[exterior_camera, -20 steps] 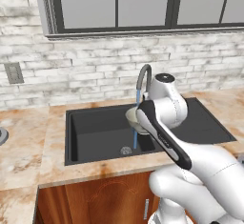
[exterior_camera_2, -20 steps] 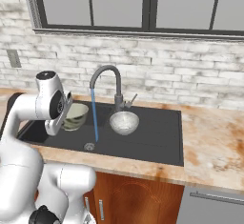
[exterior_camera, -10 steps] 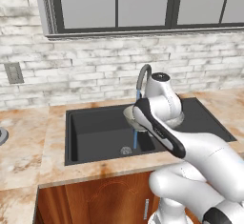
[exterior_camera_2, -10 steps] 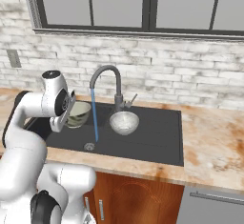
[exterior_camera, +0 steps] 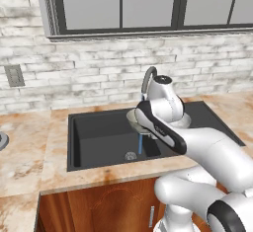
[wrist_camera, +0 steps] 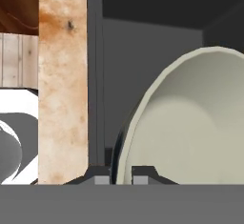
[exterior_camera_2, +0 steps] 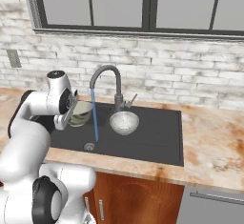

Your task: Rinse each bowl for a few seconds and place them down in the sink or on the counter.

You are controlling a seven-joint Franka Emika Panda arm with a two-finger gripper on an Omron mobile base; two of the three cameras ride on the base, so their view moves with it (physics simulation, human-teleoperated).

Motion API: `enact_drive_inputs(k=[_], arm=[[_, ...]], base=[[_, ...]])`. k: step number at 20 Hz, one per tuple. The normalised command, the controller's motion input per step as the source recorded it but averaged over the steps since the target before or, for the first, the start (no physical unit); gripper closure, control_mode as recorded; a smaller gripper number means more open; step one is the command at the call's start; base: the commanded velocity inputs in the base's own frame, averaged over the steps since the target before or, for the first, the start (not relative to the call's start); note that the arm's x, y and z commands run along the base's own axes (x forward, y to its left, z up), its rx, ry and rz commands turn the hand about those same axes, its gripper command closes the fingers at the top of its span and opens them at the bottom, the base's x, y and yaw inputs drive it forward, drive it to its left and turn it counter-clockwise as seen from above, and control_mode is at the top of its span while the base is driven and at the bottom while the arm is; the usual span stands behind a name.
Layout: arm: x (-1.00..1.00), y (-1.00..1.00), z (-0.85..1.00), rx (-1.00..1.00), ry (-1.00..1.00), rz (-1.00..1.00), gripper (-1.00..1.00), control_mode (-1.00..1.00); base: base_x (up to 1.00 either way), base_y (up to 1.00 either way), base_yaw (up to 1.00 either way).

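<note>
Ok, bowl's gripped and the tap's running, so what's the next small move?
Probably nudge the held bowl sideways into the water stream. The gripper is shut on its rim, and the bowl hangs over the sink just beside the stream, not under it.

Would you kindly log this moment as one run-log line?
gripper: shut on bowl rim | bowl: beside water stream | second bowl: in sink | tap: running

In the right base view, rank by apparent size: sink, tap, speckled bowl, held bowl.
1. sink
2. tap
3. speckled bowl and held bowl: look alike; the held one is partly hidden behind the gripper, so unranked.
</note>
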Motion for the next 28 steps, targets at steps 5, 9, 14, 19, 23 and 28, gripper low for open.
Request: enact_drive_inputs(k=[5,9,14,19,23,28], arm=[[0.19,0.00,-0.15,0.00,-0.01,0.00,1.00,-1.00],[0.21,0.00,-0.15,0.01,-0.02,0.00,1.00,-1.00],[0.25,0.00,-0.13,0.00,-0.01,0.00,1.00,-1.00],[0.26,0.00,-0.11,0.00,-0.01,0.00,1.00,-1.00],[0.27,0.00,-0.09,0.00,-0.01,0.00,1.00,-1.00],[0.27,0.00,-0.09,0.00,0.00,0.00,1.00,-1.00]], base=[[0.00,0.00,0.00],[0.00,0.00,0.00],[0.00,0.00,0.00],[0.00,0.00,0.00],[0.00,0.00,0.00],[0.00,0.00,0.00]])
